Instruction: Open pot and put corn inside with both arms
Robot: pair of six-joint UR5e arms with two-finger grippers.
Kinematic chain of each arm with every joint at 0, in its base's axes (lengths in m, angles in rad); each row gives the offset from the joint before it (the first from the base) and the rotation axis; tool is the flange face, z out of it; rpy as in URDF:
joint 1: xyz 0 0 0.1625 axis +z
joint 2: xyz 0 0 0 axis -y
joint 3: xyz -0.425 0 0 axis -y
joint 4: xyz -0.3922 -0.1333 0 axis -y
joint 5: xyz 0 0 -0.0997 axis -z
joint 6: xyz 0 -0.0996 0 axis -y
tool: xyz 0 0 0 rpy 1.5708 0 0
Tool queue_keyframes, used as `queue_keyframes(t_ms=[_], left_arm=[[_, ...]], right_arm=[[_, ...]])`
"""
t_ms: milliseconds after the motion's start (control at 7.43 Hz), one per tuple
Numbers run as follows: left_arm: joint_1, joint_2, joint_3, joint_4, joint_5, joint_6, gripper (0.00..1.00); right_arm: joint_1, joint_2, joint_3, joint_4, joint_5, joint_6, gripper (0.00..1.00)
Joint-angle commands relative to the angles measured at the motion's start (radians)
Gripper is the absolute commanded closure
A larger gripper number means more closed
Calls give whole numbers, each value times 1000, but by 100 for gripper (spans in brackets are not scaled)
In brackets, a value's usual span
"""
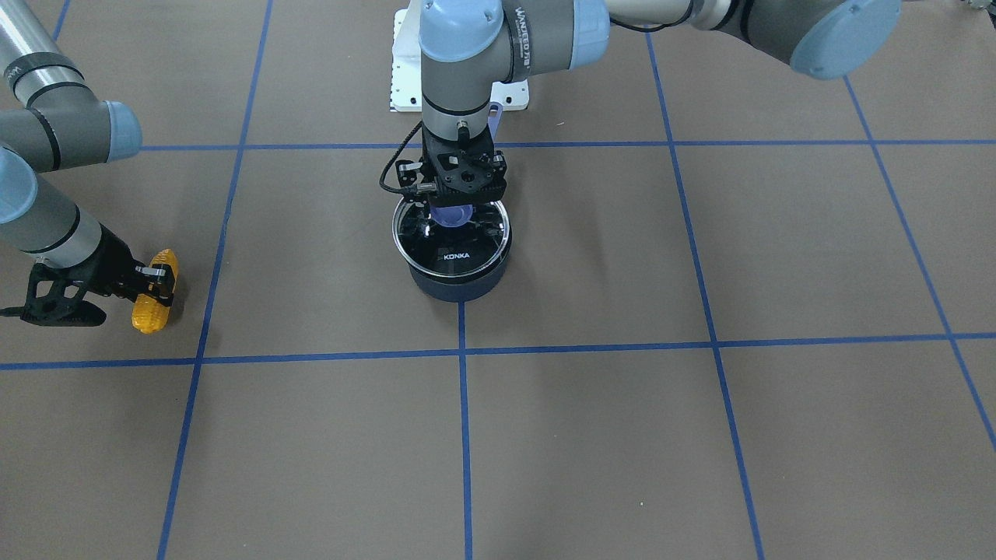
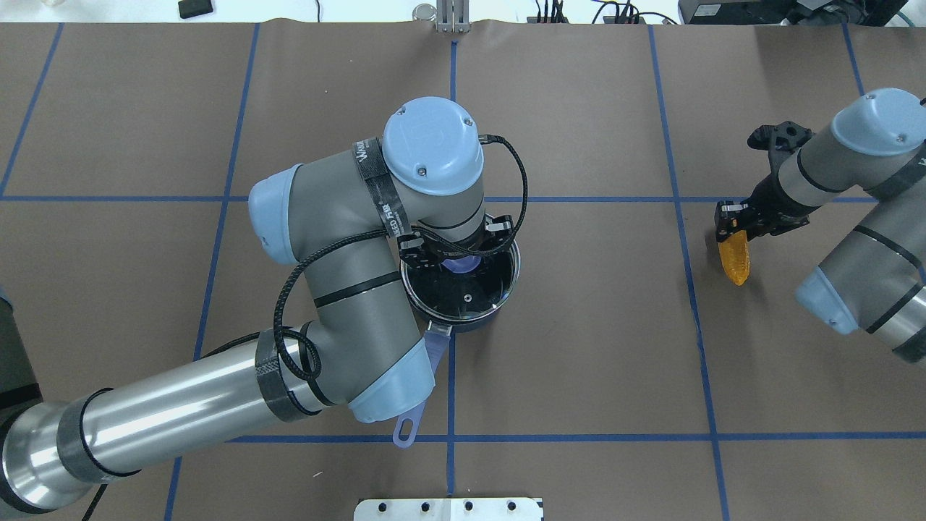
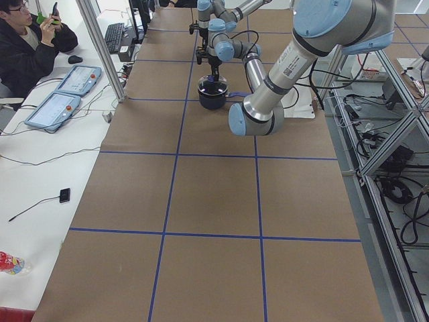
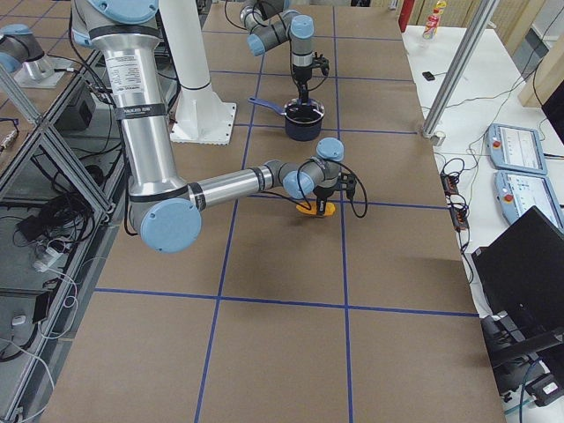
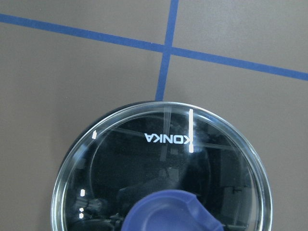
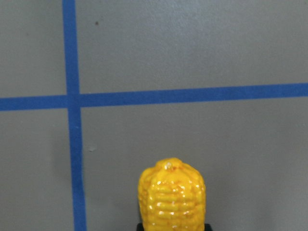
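Observation:
The navy pot (image 1: 459, 284) stands at the table's middle with its glass lid (image 1: 455, 253) on it. Its lavender handle (image 2: 409, 430) points toward the robot's base. My left gripper (image 1: 453, 222) hangs straight down over the lid, fingers on either side of the lavender knob (image 1: 451, 215). I cannot tell whether they press on it. The left wrist view shows the lid (image 5: 159, 159) and knob (image 5: 173, 211) close below. My right gripper (image 1: 159, 284) is shut on the corn (image 1: 149, 311), low at the table on my right. The corn's tip shows at the bottom of the right wrist view (image 6: 172, 197).
Brown table paper carries a grid of blue tape lines (image 1: 463, 354). The white base plate (image 1: 405, 70) lies behind the pot. An operator (image 3: 27, 40) sits beyond the far table edge beside control pendants (image 3: 53, 111).

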Motion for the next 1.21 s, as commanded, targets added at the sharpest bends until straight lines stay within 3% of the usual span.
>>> queue_keyframes(t_ms=[0,135,404,538,808,1077], left_arm=[[-25,32,-81,52,-3,21,36],[-56,98,-185,98,-6,87,36],[-143,254,-330,107,-21,236,37],[-175,290,-336,104,-53,308,37],[-224,372,-336,80,-58,424,37],[-258,519,-335,-71,-59,486,37]], right_arm=[[34,16,0,-4,32,1,89],[46,64,10,-68,37,16,88],[51,125,139,-287,35,27,88],[48,159,187,-364,35,66,88],[-10,223,210,-379,34,218,88],[-72,295,214,-382,20,356,88]])
